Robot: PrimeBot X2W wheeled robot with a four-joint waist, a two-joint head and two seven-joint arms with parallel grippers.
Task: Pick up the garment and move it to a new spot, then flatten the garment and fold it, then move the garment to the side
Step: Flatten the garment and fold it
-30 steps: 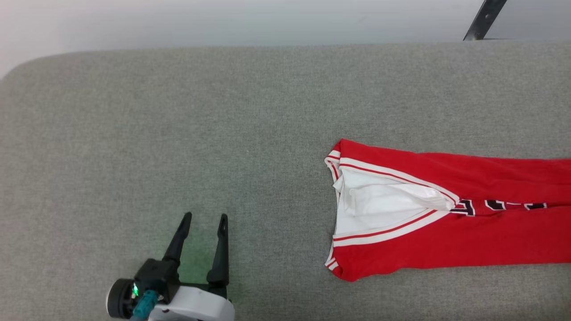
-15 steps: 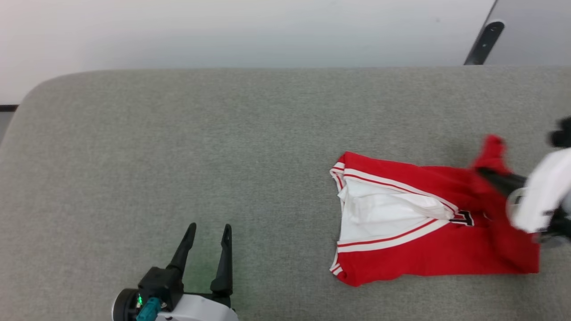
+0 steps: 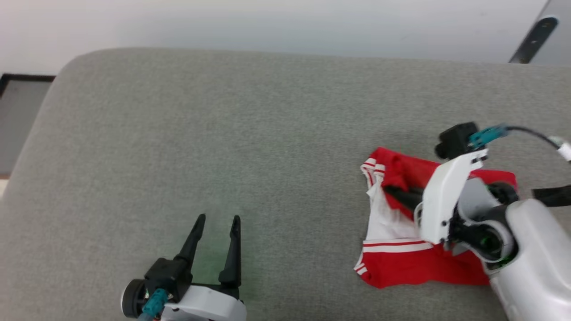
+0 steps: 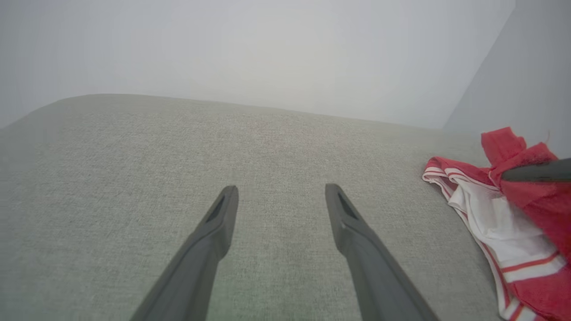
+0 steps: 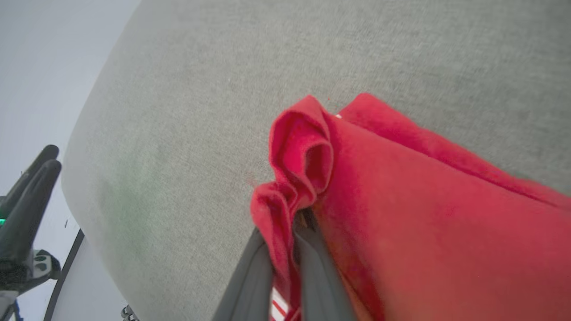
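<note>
The garment (image 3: pixel 401 269), a red jersey with white and red striped trim, lies bunched at the right of the grey padded surface (image 3: pixel 267 133). My right gripper (image 3: pixel 389 191) is shut on a fold of its red cloth and holds that fold over the white collar area. In the right wrist view, red fabric (image 5: pixel 424 214) wraps around the gripper (image 5: pixel 285 232), hiding its tips. The chest lettering is hidden. My left gripper (image 3: pixel 219 218) is held open above bare surface far to the left, nothing between its fingers (image 4: pixel 223 214). The left wrist view has the garment (image 4: pixel 490 218) at its right edge.
The padded surface ends in a rounded corner at the far left (image 3: pixel 67 67), with dark floor (image 3: pixel 18 120) beyond it. A pale wall runs behind. A dark pole (image 3: pixel 533 40) leans at the upper right. Bare surface lies between the two grippers.
The right gripper has come into view and carried the garment's red end leftward over the collar end, doubling it over. The camera has shifted. The left gripper has stayed open in place.
</note>
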